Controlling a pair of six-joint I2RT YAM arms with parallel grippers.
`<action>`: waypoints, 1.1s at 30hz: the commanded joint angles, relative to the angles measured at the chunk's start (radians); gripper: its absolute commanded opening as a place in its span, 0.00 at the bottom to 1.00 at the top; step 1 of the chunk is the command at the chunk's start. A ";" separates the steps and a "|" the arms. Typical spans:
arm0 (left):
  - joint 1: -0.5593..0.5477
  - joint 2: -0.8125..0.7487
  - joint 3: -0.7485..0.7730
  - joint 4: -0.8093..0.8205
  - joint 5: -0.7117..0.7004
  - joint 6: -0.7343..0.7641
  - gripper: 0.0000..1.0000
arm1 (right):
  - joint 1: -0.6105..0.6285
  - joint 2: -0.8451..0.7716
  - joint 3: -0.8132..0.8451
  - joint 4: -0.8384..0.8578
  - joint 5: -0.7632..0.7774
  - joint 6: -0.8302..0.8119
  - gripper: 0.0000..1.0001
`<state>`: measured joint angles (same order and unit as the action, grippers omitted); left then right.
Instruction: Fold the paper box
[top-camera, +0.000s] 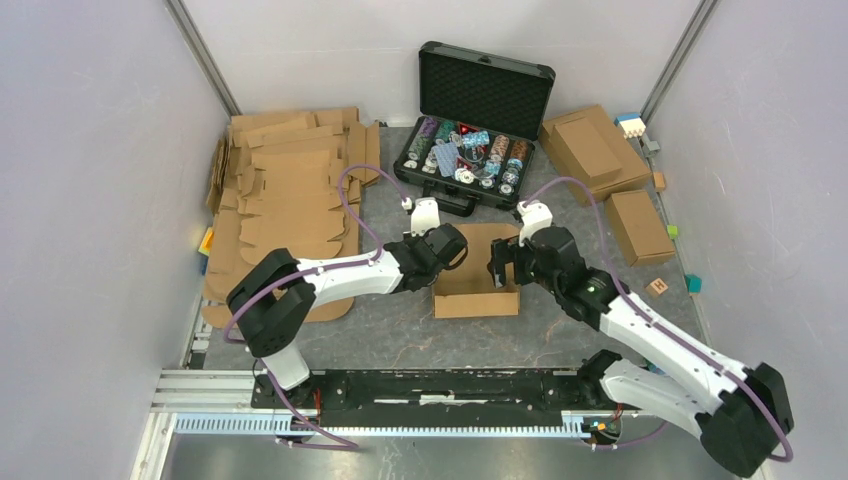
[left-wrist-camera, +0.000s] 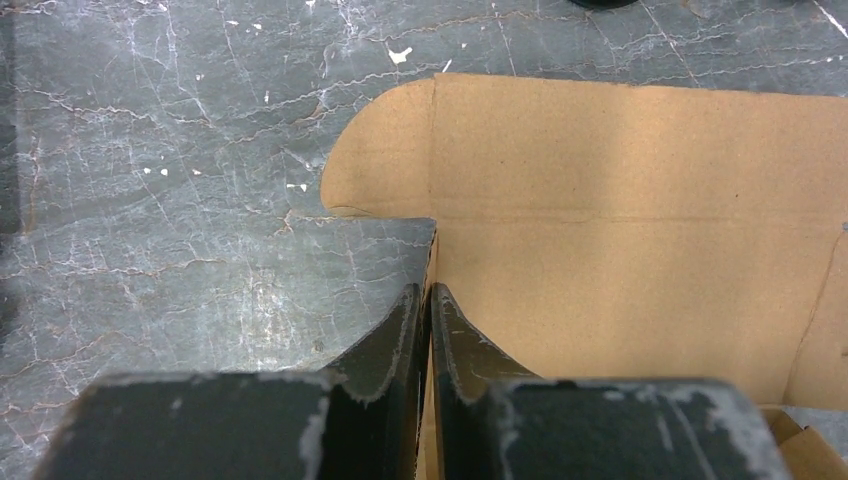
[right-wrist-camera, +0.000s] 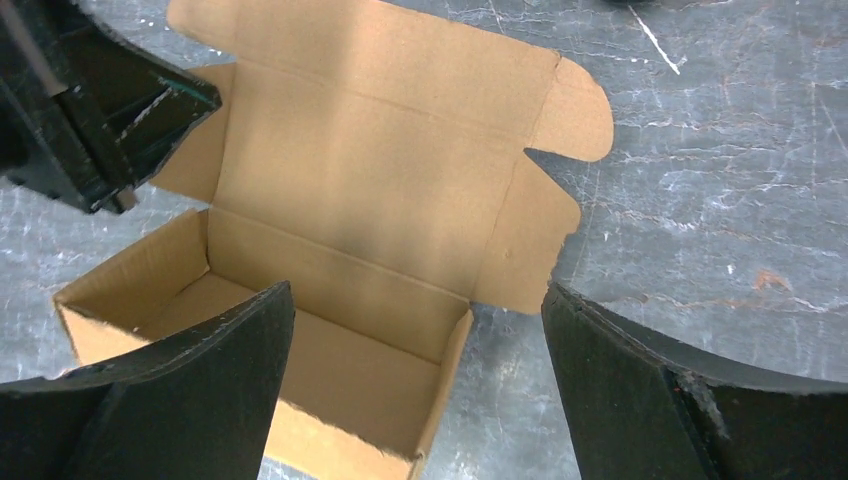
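From above, the paper box (top-camera: 476, 300) sits on the table (top-camera: 400, 345) at the middle of the scene, between the two arms. Its long axis runs from 9 to 3 o'clock, the tray part is nearest the arm bases, and the lid panel lies open and flat toward 12 o'clock. The left hand (top-camera: 447, 248) meets the box at its 9 o'clock end, and the right hand (top-camera: 503, 265) hangs over the 3 o'clock end. The table is dark grey stone with pale veins, closed in by plain pale walls (top-camera: 90, 150). An open black case (top-camera: 485, 95) lies at 12 o'clock from the box, a spread of flat cardboard blanks (top-camera: 290, 200) at 10 o'clock, and closed brown boxes (top-camera: 595, 150) with small coloured blocks (top-camera: 693, 283) at 2 to 3 o'clock. In the left wrist view, the left hand (left-wrist-camera: 425, 295) is pinched nearly closed on an upright edge of the paper box (left-wrist-camera: 640, 200), and a rounded flap lies flat on the table (left-wrist-camera: 180, 220). In the right wrist view, the right hand (right-wrist-camera: 415, 300) is spread wide and holds nothing. Its fingers (right-wrist-camera: 200, 400) straddle one end of the paper box (right-wrist-camera: 380, 180), whose tray opens upward. The left hand (right-wrist-camera: 100, 130) is at the far side flap.
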<state>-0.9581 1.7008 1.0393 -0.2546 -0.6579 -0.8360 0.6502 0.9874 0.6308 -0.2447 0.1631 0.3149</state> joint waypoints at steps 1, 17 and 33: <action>-0.007 -0.045 -0.004 0.034 -0.056 -0.011 0.14 | -0.003 -0.095 -0.006 -0.130 -0.034 -0.026 0.98; 0.109 -0.080 0.028 -0.056 0.233 0.084 0.33 | -0.126 0.105 0.125 -0.150 0.030 -0.032 0.88; 0.344 -0.023 0.004 -0.028 0.701 0.210 0.57 | -0.410 0.306 0.133 0.057 -0.435 -0.030 0.73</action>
<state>-0.6197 1.6459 1.0405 -0.3542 -0.1356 -0.6617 0.2398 1.2953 0.7532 -0.2298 -0.1593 0.3050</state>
